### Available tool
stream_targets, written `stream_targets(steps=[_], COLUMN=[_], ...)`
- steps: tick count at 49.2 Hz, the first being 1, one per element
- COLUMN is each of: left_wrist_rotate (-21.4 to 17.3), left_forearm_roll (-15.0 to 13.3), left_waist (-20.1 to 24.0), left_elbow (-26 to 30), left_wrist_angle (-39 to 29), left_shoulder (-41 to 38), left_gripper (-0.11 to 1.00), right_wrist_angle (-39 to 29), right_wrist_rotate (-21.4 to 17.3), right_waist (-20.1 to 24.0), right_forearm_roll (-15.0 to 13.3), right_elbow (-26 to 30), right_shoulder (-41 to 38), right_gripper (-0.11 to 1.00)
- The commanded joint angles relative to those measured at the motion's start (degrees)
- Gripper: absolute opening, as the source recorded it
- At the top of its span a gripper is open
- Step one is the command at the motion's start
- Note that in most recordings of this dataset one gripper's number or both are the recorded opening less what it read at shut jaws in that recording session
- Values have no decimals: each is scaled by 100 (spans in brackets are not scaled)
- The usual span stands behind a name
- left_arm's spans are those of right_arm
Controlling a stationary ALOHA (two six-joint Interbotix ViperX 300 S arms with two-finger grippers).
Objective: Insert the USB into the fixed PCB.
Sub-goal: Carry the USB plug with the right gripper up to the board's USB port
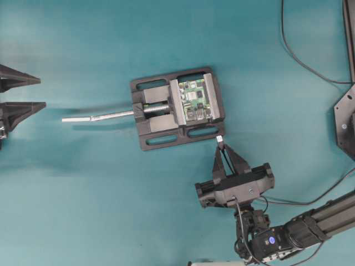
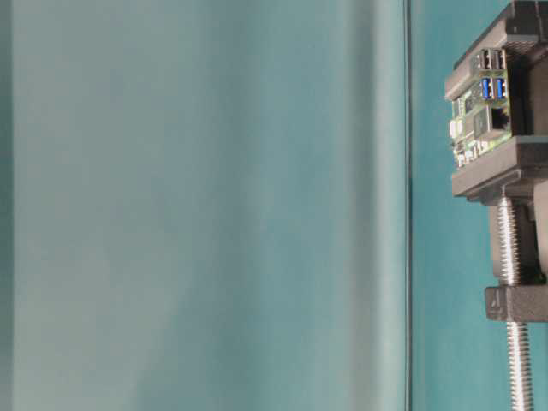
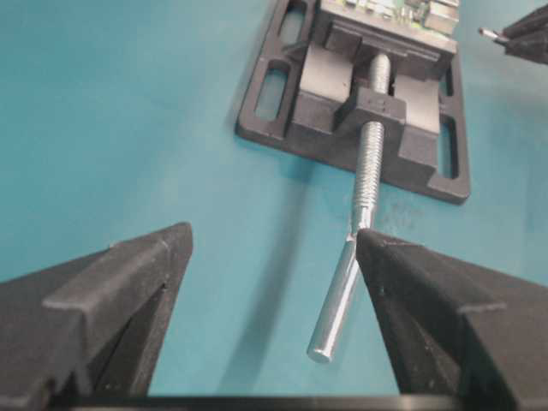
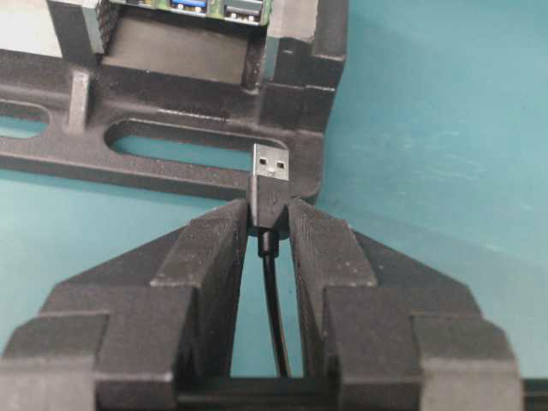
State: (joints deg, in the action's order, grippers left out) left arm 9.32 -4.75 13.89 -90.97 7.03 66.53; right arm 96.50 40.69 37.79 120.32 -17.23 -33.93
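The USB [image 4: 271, 169] is a dark plug with a silvery tip, and its thin black cable runs back between the fingers. My right gripper [image 4: 270, 212] is shut on the plug's body. In the overhead view the right gripper [image 1: 221, 145] holds the USB [image 1: 219, 138] just off the vise's near right corner, tip towards it. The fixed PCB [image 1: 195, 100] is a green board clamped in the vise, its ports [image 2: 490, 86] facing that side. The PCB's edge [image 4: 188, 7] shows above the plug. My left gripper [image 1: 41, 92] stands open at the far left, holding nothing [image 3: 274, 248].
The black vise [image 1: 150, 119] sits mid-table. Its silver screw rod [image 1: 105, 116] sticks out to the left, towards the left gripper, and passes close by that gripper's right finger [image 3: 411, 282]. A loose black cable [image 1: 299, 55] curves at the top right beside a black mount [image 1: 346, 119].
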Motion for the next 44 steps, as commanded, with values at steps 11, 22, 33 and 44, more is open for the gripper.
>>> stream_targets(steps=[11, 22, 33, 44], left_wrist_rotate=[62, 62, 62, 62], left_forearm_roll=[18, 26, 26, 26], left_waist=[9, 9, 9, 9], left_elbow=[70, 79, 79, 70], left_wrist_angle=[26, 26, 26, 26], left_shoulder=[-35, -35, -35, -35], left_gripper=[93, 93, 93, 93], right_wrist_angle=[62, 62, 62, 44], right_wrist_rotate=[18, 26, 466, 633], right_waist=[-26, -53, -141, -308], right_forearm_roll=[-26, -105, -105, -132], right_elbow=[114, 62, 35, 62], right_shoulder=[-18, 123, 325, 404], right_gripper=[21, 21, 21, 21])
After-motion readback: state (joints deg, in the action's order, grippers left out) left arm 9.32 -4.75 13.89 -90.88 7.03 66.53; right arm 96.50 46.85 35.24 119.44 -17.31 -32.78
